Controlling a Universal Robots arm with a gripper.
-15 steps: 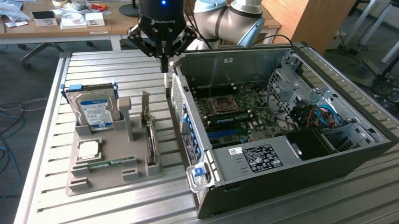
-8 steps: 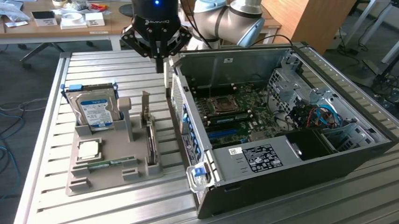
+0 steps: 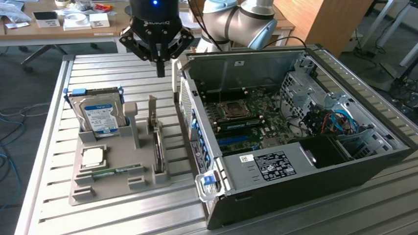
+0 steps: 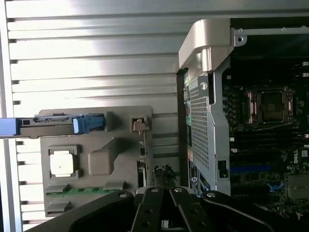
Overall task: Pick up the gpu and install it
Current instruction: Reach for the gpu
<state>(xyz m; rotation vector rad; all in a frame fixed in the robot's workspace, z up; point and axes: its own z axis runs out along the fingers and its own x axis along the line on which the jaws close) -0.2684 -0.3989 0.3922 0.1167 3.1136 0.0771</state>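
Gpu (image 3: pixel 158 149) stands on edge, lengthwise alongside the case (image 3: pixel 294 191)

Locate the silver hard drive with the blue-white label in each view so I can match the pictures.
Exterior view: the hard drive stands upright in the grey plastic tray, toward the exterior view's left.
Wrist view: the hard drive is seen edge-on, in its blue carrier.
Shared landmark: the square silver processor chip, lying beside it in the tray.
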